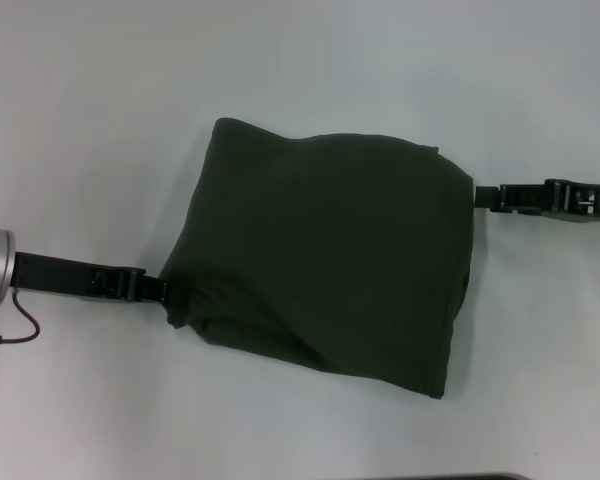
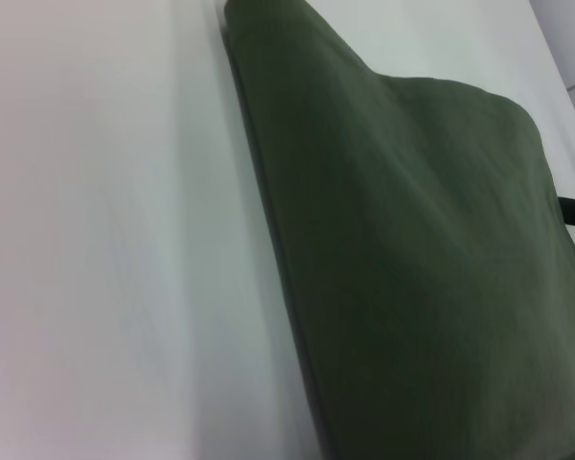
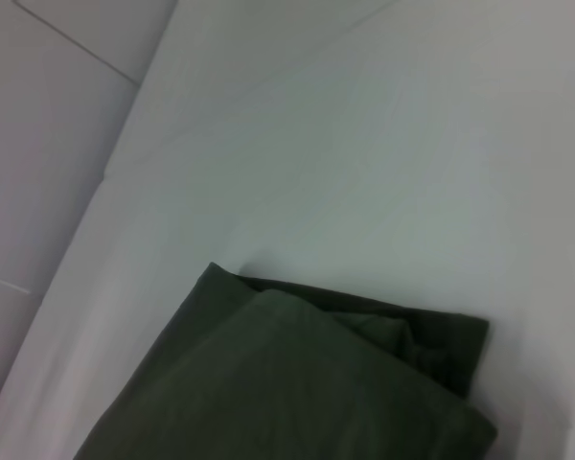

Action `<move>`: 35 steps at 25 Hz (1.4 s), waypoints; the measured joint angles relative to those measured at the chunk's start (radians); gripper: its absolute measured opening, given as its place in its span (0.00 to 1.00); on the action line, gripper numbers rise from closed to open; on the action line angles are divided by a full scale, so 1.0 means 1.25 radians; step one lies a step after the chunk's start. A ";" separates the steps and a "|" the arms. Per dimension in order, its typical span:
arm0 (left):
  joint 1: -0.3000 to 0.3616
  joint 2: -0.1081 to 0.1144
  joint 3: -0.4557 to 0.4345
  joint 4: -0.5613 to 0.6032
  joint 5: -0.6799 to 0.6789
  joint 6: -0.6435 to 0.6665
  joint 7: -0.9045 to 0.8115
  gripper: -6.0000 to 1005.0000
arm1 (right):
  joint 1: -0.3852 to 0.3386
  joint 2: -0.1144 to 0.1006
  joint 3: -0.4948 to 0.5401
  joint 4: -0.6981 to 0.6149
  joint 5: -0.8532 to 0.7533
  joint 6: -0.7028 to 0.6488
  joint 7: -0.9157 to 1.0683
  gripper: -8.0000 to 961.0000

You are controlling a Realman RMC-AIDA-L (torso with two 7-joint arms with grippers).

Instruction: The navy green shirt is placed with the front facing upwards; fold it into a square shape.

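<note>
Two pincers on the navy green shirt (image 1: 325, 255): I see left pincer (image 1: 163, 288) pinching its near-left corner and right pincer (image 1: 477, 196) still part open at its far-right edge only in head view. Right wrist shows stacked layers. Matte cloth, rough square, plain side up, mid white bench (image 1: 100, 120).

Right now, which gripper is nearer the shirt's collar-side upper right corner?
Right. The right gripper meets the navy green shirt at that corner; the left gripper is at the opposite lower left edge.
</note>
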 joint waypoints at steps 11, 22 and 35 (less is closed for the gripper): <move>0.003 0.000 0.002 0.000 0.000 0.009 0.006 0.02 | 0.016 0.018 0.002 0.045 0.003 0.054 0.003 0.51; 0.010 0.003 0.001 0.000 0.000 0.027 0.010 0.02 | 0.028 0.023 0.009 0.046 0.007 0.064 0.004 0.51; 0.020 0.007 0.004 0.000 0.000 0.037 0.013 0.02 | 0.045 0.025 0.012 0.058 0.007 0.078 0.008 0.50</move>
